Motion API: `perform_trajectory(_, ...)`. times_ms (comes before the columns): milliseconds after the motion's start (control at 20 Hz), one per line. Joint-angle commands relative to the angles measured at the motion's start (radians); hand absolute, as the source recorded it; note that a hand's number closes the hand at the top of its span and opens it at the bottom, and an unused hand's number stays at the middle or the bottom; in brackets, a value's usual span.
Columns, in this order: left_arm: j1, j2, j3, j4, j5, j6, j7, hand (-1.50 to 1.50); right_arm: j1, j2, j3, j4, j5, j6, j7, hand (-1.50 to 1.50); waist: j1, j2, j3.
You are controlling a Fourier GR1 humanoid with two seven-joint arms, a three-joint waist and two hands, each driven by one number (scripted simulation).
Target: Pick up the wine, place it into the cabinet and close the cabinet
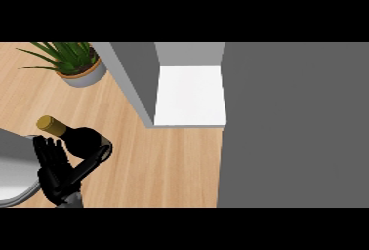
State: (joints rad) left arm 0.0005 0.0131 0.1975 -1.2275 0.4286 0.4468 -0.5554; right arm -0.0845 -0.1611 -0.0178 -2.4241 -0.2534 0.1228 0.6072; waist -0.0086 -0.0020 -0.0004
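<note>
Wine (pixel 78 138) at near left of the table (pixel 166 166), neck and gold cap tipped toward the far left. Left hand (pixel 56 171) is on it: fingers run along the bottle's left side, thumb curls round its right, but it is not yet clasped between them. Lifted or not, cannot tell. Cabinet (pixel 189 95) stands open, far and to the right of the bottle. Judged early stage: grasp not yet made; carrying, placing and closing all remain. Right hand does not show.

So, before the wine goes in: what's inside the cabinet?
In the cabinet, only a white shelf shows, nothing on its visible part. A grey panel covers whatever lies further back.
</note>
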Motion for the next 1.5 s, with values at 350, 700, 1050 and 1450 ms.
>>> perform_trajectory(350,-0.097,0.015,0.034,0.168,0.04,-0.085,-0.088,-1.5,-0.039,-0.011,-0.009,-0.175,-0.074,-0.052,0.138,-1.5,0.001,0.0,-0.001)
perform_trajectory(700,-0.16,0.045,0.079,0.214,0.099,-0.167,-0.106,1.5,0.019,0.021,0.014,-0.145,-0.028,-0.028,0.059,-1.5,0.002,0.0,0.0)
perform_trajectory(1050,-0.221,0.087,0.055,0.377,0.053,-0.24,-0.148,1.5,0.06,-0.017,-0.083,-0.136,-0.146,0.032,0.035,-1.5,-0.005,0.001,0.001)
perform_trajectory(1450,-0.186,0.072,-0.037,0.406,-0.078,-0.204,-0.259,1.5,0.027,-0.002,-0.041,-0.146,-0.098,-0.001,0.066,-1.5,-0.002,0.0,0.0)
